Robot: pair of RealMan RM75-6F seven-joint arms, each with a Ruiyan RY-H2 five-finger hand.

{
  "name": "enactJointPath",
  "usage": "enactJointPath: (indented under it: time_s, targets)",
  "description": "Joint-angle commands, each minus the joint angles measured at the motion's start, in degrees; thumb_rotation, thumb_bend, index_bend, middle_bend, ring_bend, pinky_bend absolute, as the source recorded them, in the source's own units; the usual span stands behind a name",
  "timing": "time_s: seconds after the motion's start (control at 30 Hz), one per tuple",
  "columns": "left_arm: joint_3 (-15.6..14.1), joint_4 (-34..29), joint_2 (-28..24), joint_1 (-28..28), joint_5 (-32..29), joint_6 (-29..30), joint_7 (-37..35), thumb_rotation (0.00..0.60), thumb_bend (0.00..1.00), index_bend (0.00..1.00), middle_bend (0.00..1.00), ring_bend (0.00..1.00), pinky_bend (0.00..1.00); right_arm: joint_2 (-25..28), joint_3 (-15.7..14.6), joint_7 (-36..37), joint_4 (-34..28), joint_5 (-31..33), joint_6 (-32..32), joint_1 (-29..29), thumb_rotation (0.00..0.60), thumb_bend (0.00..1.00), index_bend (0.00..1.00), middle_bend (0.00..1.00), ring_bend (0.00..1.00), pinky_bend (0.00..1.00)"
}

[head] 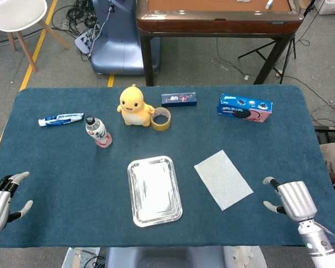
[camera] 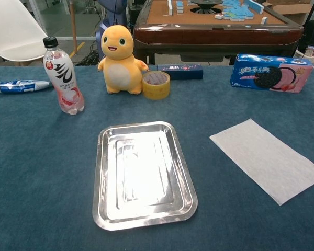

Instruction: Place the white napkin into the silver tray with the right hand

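From the head view, one napkin lies flat on the table, just right of the one tray and apart from it, so it is not yet placed. The right hand sits near the table's front right corner, near the napkin's near corner, fingers apart and holding nothing; probably it is lined up to reach in. The left hand waits at the front left edge, also spread and empty, out of the way.

In the chest view neither hand shows. One bottle, one toy, one tape roll and one cookie box stand toward the far side, leaving the tray free.
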State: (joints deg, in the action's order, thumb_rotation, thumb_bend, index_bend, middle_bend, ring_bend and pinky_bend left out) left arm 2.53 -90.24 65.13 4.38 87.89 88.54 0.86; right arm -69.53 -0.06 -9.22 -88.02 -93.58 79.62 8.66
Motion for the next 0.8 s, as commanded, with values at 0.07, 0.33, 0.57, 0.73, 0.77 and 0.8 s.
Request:
enactJointPath:
  time_s: [0.07,0.33,0.57,0.73,0.77,0.8]
  targets:
    - [0.08,-0.08,-0.14,-0.06,-0.1,0.04,-0.09,0.6,0.22,0.19,0.27,0.21,0.42,-1.66,-1.03,-1.6,1.39,-1.68,-2.29,1.73,0.6,0.0,0.42,1.0,1.0,1.0]
    - [0.24,-0.15,-0.48,-0.06,-0.54,-0.23,-0.55,0.6,0.22,0.19,0.27,0.21,0.42,-3.98,-1.7,-2.82,3.93,-3.36,-4.62,3.89,0.6,0.0,0.42,1.0,1.0,1.0]
    - [0.34,-0.36,-0.77,-0.15,-0.77,-0.21,-0.59,0.6,0.22,0.19,0.27,0.21,0.42,-5.2,-2.64,-3.54,6.79,-4.66,-6.91,5.77,0.6,0.0,0.42,1.0,1.0,1.0]
    - [0.45,-0.38,-0.82,-0.15,-1.01,-0.28,-0.67,0.6,0.22,0.19,0.27,0.21,0.42,-6.1,-3.07,-4.07,8.71,-5.28,-8.39,7.05,0.6,0.0,0.42,1.0,1.0,1.0]
    - [0.47,-0.38,-0.86,-0.17,-1.04,-0.27,-0.68,0.6,0.22,0.19,0.27,0.21,0.42,-6.29,-3.17,-4.17,9.24,-5.35,-8.79,7.36,0.6,0.0,0.42,1.0,1.0,1.0]
    - [0.48,-0.38,-0.87,-0.17,-1.06,-0.27,-0.71,0.6,0.22,0.19,0.27,0.21,0.42,-6.42,-3.23,-4.29,9.65,-5.43,-9.04,7.58,0.6,0.0,0.42,1.0,1.0,1.0]
